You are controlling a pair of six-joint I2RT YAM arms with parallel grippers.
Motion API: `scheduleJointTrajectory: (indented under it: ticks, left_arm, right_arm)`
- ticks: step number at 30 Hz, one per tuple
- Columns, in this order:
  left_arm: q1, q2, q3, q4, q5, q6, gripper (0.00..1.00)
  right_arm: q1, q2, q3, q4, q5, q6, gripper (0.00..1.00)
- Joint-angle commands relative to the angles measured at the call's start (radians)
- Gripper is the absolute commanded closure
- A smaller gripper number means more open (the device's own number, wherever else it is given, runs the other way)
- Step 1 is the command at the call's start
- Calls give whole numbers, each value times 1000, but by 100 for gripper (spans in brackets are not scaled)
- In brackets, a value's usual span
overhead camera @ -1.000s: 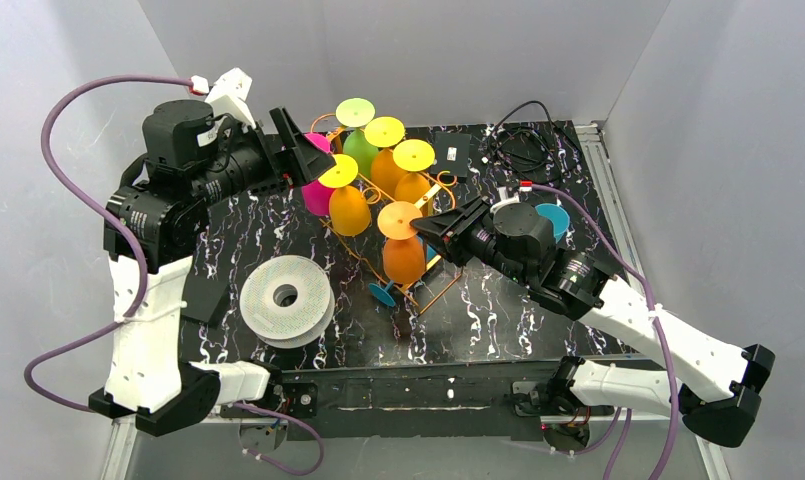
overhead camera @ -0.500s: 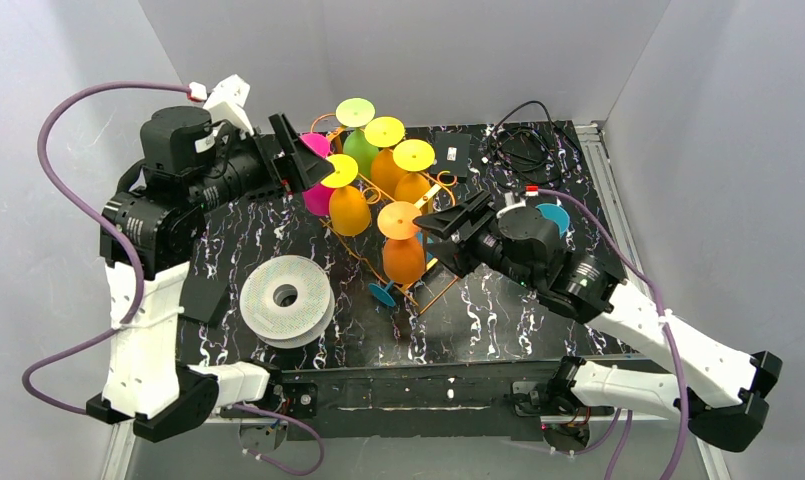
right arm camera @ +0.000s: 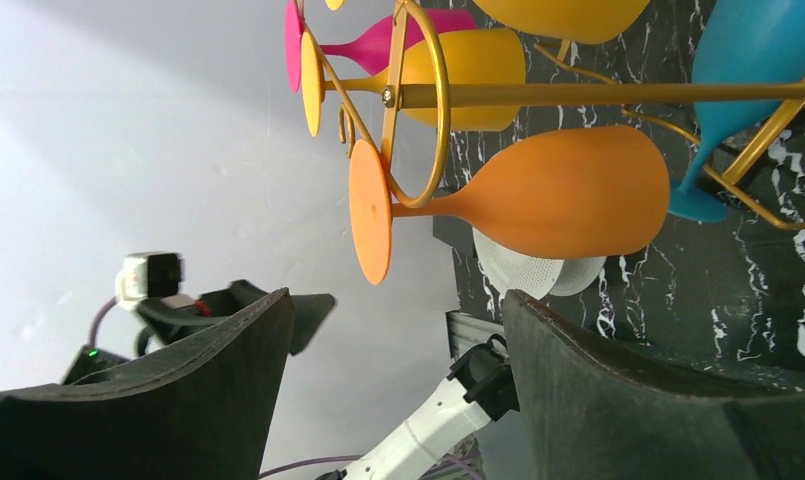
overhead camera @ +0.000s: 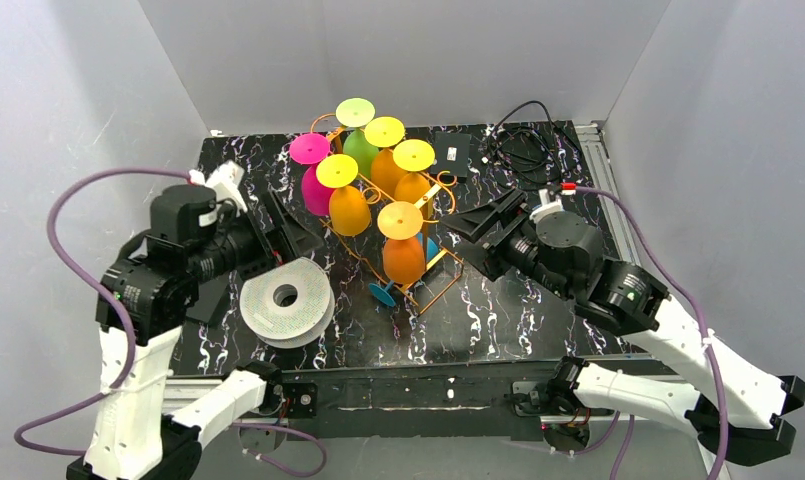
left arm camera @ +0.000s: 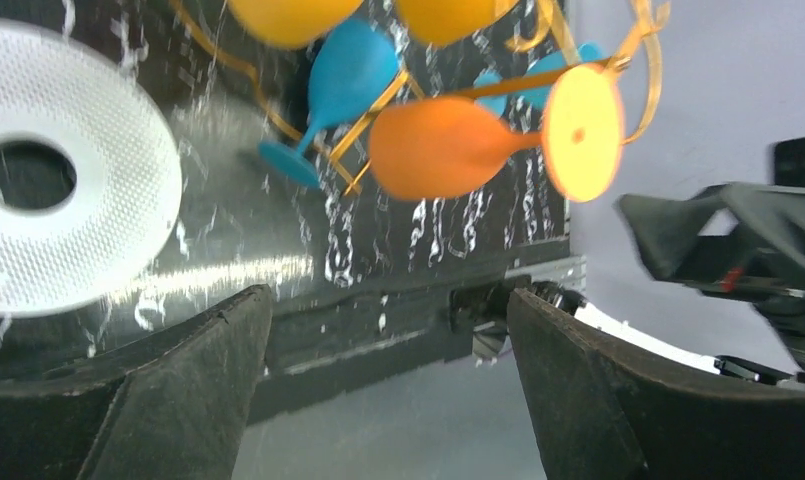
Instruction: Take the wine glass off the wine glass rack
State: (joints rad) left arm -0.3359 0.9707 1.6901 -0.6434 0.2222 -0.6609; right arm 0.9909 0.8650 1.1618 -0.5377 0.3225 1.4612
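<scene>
Seen from above: a black, white-veined bench (overhead camera: 478, 322) with a thin orange-gold wire rack (right arm camera: 578, 93) standing near its middle. Hung upside down from the rack's curled loops, a cluster of coloured wine glasses in magenta, green and yellow-orange, round feet uppermost. Nearest the arms, an orange wine glass (overhead camera: 404, 255), held by its stem in the front loop, bowl down, not yet off the rack.

To the left and apart from the rack, the left gripper (left arm camera: 388, 300), jaws spread wide, gripping nothing. To the right, near the orange glass without touching it, the right gripper (right arm camera: 398, 300), jaws equally wide and empty, facing the glass.

Lying tilted at the rack's wire base, a blue wine glass (left arm camera: 348, 80). Flat on the bench beside the left gripper, a round white perforated spool (overhead camera: 286, 300).
</scene>
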Motion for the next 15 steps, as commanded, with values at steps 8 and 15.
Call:
scheduleJointTrajectory:
  ticks: [8,15]
  left_arm:
    - [-11,-164,-510,48,-29,-323,23]
    - [-94,-153,-737,155,-169,-536,23]
  right_arm:
    - [6,-121,35,-157,96,-55,16]
    - [6,-166,27,-218,112,-52,17]
